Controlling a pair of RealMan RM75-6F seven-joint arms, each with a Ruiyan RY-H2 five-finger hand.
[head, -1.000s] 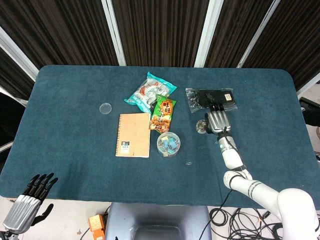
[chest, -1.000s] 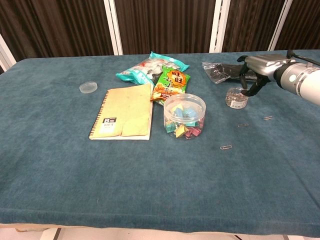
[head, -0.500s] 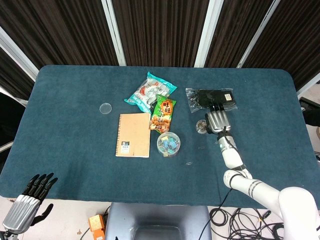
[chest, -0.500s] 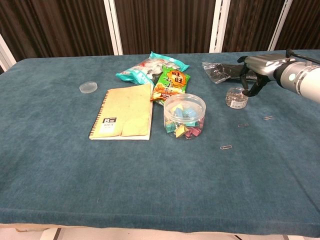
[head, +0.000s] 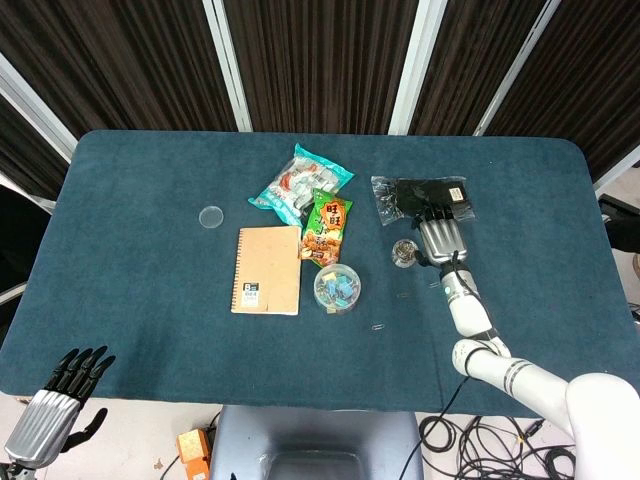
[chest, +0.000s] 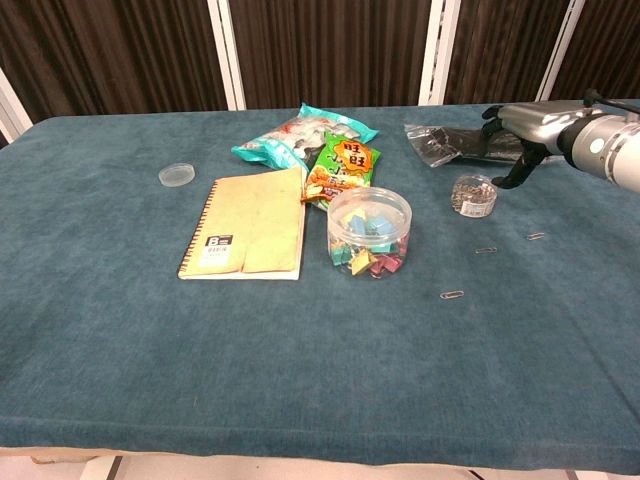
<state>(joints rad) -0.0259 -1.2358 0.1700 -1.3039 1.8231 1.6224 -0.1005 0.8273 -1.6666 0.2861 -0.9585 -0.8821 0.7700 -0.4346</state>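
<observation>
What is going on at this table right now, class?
The right robot hand hovers just beyond a small clear tub of paper clips, holding nothing, fingers curled over the table, beside a black item in a clear bag. A few loose paper clips lie on the blue cloth. Mid-table sit a kraft notebook, a lidless tub of coloured clips, two snack packets and a round lid. The left robot hand rests off the near edge, open.

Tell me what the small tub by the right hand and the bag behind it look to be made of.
Small tub: clear, glossy, probably plastic; metal-looking clips show through it. Bag: thin clear film, crinkled and shiny, with dark contents. The right hand holds neither.
</observation>
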